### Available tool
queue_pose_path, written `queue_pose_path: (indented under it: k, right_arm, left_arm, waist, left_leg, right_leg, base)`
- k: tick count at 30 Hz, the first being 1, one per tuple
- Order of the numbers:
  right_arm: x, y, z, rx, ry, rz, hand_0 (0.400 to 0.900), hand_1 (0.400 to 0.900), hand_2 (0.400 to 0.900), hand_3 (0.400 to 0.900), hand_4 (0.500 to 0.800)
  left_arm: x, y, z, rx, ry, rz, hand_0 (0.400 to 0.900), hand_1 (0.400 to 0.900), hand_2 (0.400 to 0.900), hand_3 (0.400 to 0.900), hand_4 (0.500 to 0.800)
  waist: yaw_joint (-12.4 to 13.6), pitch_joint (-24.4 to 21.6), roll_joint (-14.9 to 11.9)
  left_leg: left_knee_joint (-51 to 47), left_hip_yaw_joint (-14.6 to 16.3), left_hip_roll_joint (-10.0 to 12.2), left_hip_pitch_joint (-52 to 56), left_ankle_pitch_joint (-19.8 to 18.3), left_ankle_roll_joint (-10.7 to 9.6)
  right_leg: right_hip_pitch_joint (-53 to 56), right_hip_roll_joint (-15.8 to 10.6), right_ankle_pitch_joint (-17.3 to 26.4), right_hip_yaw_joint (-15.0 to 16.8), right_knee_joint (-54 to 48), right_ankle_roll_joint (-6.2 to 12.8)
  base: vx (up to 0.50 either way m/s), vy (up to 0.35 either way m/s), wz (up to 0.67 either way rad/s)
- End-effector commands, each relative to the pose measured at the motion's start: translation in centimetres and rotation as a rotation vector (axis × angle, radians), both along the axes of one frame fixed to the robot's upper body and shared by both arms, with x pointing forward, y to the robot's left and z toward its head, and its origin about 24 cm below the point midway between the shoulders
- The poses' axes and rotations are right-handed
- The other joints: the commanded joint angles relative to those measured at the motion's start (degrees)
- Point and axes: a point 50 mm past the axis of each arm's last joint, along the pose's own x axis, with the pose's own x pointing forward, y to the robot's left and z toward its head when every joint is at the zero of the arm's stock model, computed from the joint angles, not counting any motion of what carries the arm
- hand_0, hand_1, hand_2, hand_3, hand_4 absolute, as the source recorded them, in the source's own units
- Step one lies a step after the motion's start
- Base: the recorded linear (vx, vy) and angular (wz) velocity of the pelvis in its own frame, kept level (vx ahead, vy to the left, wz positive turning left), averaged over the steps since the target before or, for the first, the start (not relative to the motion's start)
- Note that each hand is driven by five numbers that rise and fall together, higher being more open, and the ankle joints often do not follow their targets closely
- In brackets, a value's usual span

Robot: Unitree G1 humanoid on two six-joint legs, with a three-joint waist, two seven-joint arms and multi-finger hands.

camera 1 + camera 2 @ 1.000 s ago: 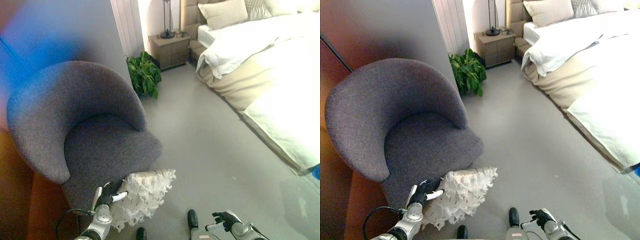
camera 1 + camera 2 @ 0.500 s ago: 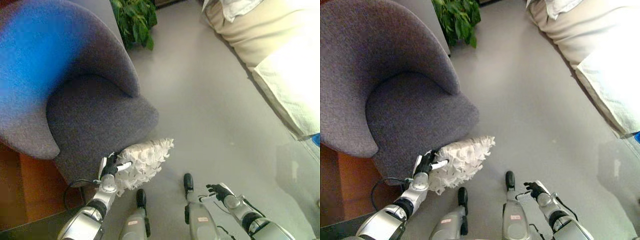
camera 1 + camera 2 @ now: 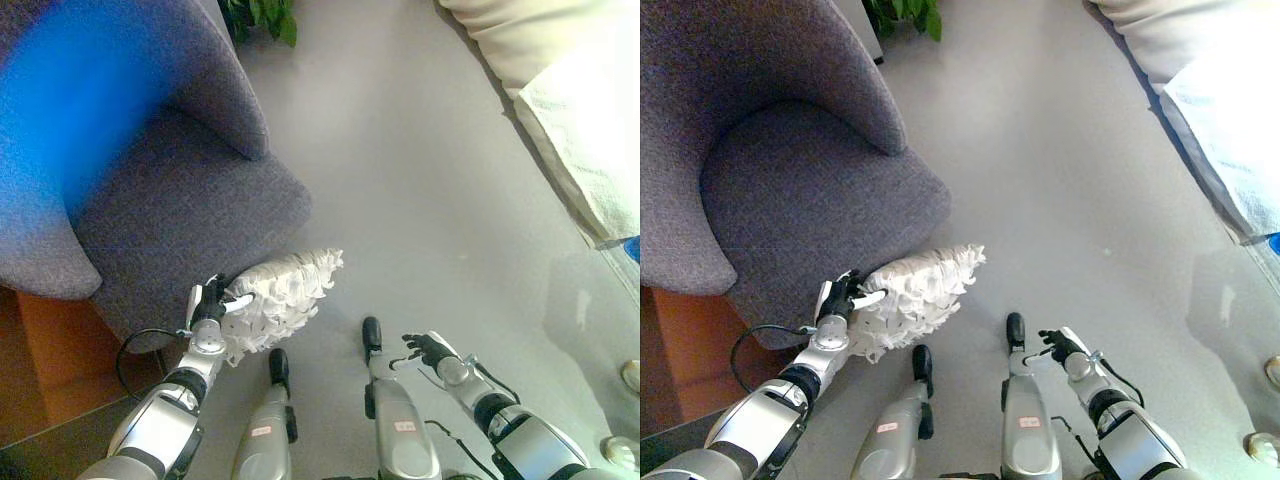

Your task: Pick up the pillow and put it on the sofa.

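At the far left a grey upholstered armchair (image 3: 790, 190) with a curved back fills the upper corner; a strip of orange-brown wooden floor (image 3: 680, 350) shows beneath its near side; the rest of the ground is a smooth grey floor (image 3: 1060, 170).

The left hand (image 3: 839, 299) reaches up from the lower left to the front edge of the armchair's seat; its fingers (image 3: 869, 299) are spread open at the near end of the pillow (image 3: 915, 297), with a white tip lying across it.

The pillow sits low against the front of the armchair, just at the seat's lower edge, its near end at the hand; whether its underside touches the floor cannot be told; its long axis runs from lower left to upper right, the far end pointing away from the hand toward the open floor; it is white to cream, covered all over in small ruffled, petal-like flaps, plump in the middle and tapering to the far corner.

At the top edge, past the armchair's back, the leaves of a green plant (image 3: 902, 12) show.

The right hand (image 3: 1060, 344) hangs low at the lower right, well apart from the pillow, holding nothing; its fingers are loosely bent and slightly spread.

At the right edge lies the side of a bed (image 3: 520, 40) with a white cover (image 3: 590, 130) hanging over it.
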Motion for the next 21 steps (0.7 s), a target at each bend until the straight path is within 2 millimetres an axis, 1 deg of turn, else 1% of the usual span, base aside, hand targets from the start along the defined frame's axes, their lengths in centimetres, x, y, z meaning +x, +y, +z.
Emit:
queue_pose_path:
  k: [1, 5, 9, 13, 18, 19, 20, 21]
  right_arm:
    - [2.0, 0.5, 1.7, -0.017, -0.083, 0.030, 0.900, 0.900, 0.900, 0.900, 0.800]
    - [3.2, 0.9, 2.8, -0.013, -0.122, 0.047, 0.900, 0.900, 0.900, 0.900, 0.800]
    - [3.5, 1.1, 3.1, -0.010, -0.138, 0.059, 0.900, 0.900, 0.900, 0.900, 0.800]
    - [3.6, 1.4, 3.2, -0.009, -0.141, 0.060, 0.900, 0.900, 0.900, 0.900, 0.800]
    - [3.9, 1.3, 3.5, -0.012, -0.145, 0.066, 0.900, 0.900, 0.900, 0.900, 0.800]
    - [4.0, 1.3, 3.6, -0.015, -0.147, 0.067, 0.900, 0.900, 0.900, 0.900, 0.800]
    - [4.1, 1.2, 3.8, -0.018, -0.150, 0.069, 0.900, 0.900, 0.900, 0.900, 0.800]
    - [4.2, 1.2, 3.8, -0.021, -0.151, 0.072, 0.900, 0.900, 0.900, 0.900, 0.800]
  left_arm:
    - [2.0, 2.8, 3.7, 0.052, -0.111, 0.106, 0.900, 0.900, 0.900, 0.900, 0.800]
    - [2.8, 3.0, 4.9, 0.033, -0.134, 0.128, 0.900, 0.900, 0.900, 0.900, 0.800]
    - [3.1, 3.3, 5.5, -0.007, -0.145, 0.139, 0.900, 0.900, 0.900, 0.900, 0.800]
    - [3.1, 3.0, 5.0, -0.025, -0.106, 0.099, 0.900, 0.900, 0.900, 0.900, 0.800]
    - [3.1, 3.0, 4.9, -0.013, -0.095, 0.098, 0.900, 0.900, 0.900, 0.900, 0.800]
    - [3.1, 3.0, 5.1, -0.011, -0.098, 0.106, 0.831, 0.831, 0.831, 0.831, 0.759]
    - [3.2, 3.1, 5.2, -0.007, -0.103, 0.117, 0.831, 0.831, 0.831, 0.831, 0.759]
    - [3.2, 3.2, 5.4, -0.003, -0.106, 0.125, 0.649, 0.649, 0.649, 0.649, 0.649]
  waist:
    - [-1.1, 2.6, -0.6]
    - [-1.2, 2.9, -1.1]
    - [-1.2, 2.9, -1.5]
    - [-1.1, 2.9, -1.7]
    - [-1.2, 2.9, -1.7]
    - [-1.3, 2.9, -1.7]
    - [-1.4, 2.9, -1.7]
    - [-1.5, 2.9, -1.7]
  left_leg:
    - [9.4, 1.7, -3.4, -8.1, -2.1, 4.9]
    - [10.2, 1.9, -3.5, -10.1, -2.0, 4.9]
    - [10.6, 1.8, -3.5, -11.4, -2.0, 4.8]
    - [10.6, 1.6, -3.5, -12.2, -1.7, 4.8]
    - [11.0, 1.6, -3.4, -13.0, -1.4, 4.6]
    - [11.0, 1.6, -3.3, -13.3, -1.3, 4.6]
    - [11.2, 1.7, -3.3, -13.6, -1.2, 4.5]
    - [11.4, 1.7, -3.2, -14.0, -1.2, 4.5]
  right_leg:
    - [-1.1, 1.7, -7.6, 0.0, 7.8, -0.78]
    - [-3.1, 1.9, -7.2, 0.2, 8.2, -0.87]
    - [-4.3, 2.1, -7.2, 0.1, 8.6, -0.89]
    - [-5.2, 2.0, -7.1, -0.3, 9.0, -0.92]
    - [-5.9, 2.1, -7.1, -0.4, 9.4, -0.96]
    - [-6.3, 2.1, -7.1, -0.4, 9.5, -0.98]
    - [-6.6, 2.0, -7.0, -0.4, 9.6, -0.99]
    - [-6.9, 2.0, -7.0, -0.4, 9.7, -1.01]
  base:
    - [0.00, 0.000, 0.00]
    - [-0.02, 0.000, -0.03]
    - [0.00, 0.000, 0.00]
    - [-0.01, -0.009, 0.01]
    - [0.00, 0.000, 0.00]
    - [0.00, 0.000, 0.00]
    - [0.00, 0.000, 0.00]
    - [0.00, 0.000, 0.00]
